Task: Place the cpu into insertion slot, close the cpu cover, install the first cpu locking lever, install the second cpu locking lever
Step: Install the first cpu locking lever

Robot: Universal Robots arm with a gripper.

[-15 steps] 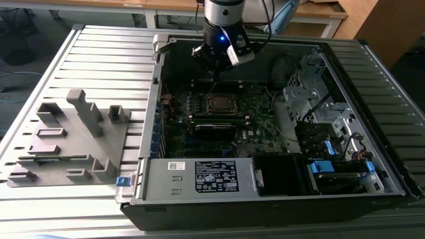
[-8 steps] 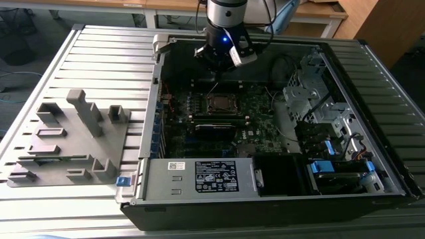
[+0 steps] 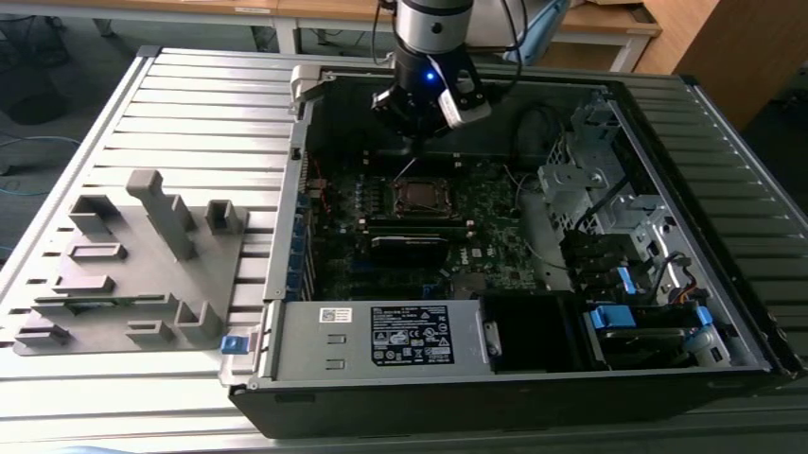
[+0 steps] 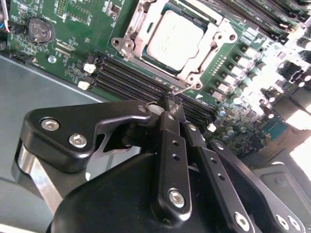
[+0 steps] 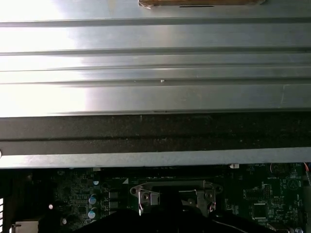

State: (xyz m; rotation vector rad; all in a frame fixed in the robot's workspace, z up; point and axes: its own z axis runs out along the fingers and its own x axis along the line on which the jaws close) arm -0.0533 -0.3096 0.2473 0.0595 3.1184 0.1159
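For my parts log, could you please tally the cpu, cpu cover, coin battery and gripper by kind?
cpu: 1
cpu cover: 1
coin battery: 1
gripper: 1
Total: 4

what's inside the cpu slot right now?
The cpu sits in it, its silver face showing through the window of the cover. The cover's frame lies over the cpu's edges. Whatever lies under the cpu is hidden by it.

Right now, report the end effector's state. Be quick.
End effector: closed, with the fingertips pinched on the end of the thin wire locking lever.
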